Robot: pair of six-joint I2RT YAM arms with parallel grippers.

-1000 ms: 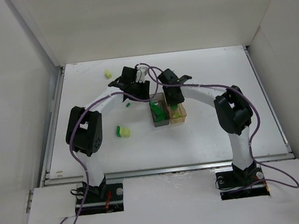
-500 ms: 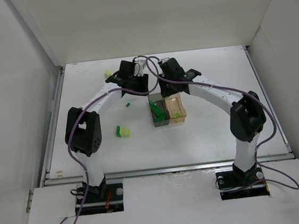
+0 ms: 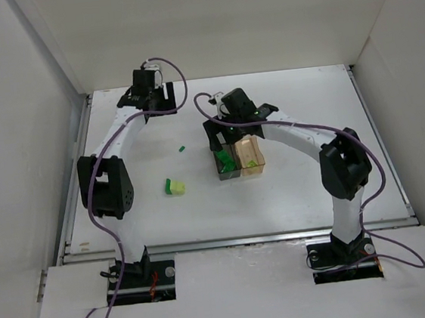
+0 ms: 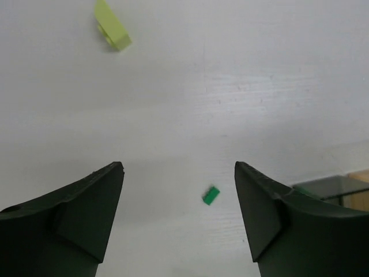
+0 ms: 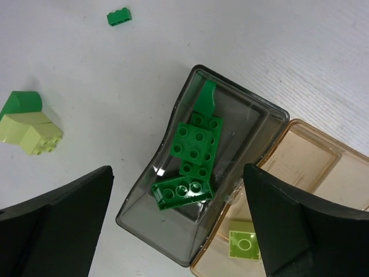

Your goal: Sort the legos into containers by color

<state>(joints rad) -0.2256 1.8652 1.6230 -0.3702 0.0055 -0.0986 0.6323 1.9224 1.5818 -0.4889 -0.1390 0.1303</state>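
Note:
The two containers stand side by side mid-table. The smoky grey one [image 3: 227, 163] [image 5: 173, 231] holds several dark green legos [image 5: 193, 156]. The amber one [image 3: 251, 155] [image 5: 305, 161] holds a pale yellow-green lego [image 5: 242, 243]. My right gripper [image 3: 223, 131] [image 5: 177, 168] hangs open above the grey container, nothing between its fingers. My left gripper [image 3: 148, 99] [image 4: 179, 167] is open over the bare table at the back left. A tiny green lego [image 3: 182, 148] [image 4: 210, 195] [image 5: 119, 17] lies loose. A pale yellow-green lego [image 4: 112, 26] lies beyond the left fingertips.
A green lego [image 5: 20, 103] joined to a pale yellow-green one [image 3: 174, 186] [image 5: 34, 133] lies on the table left of the containers. White walls [image 3: 47, 108] close in the table on the left, back and right.
My left gripper swung from beside the containers to the back left and opened wider. My right gripper shifted from over the amber container to over the grey one and opened wide.

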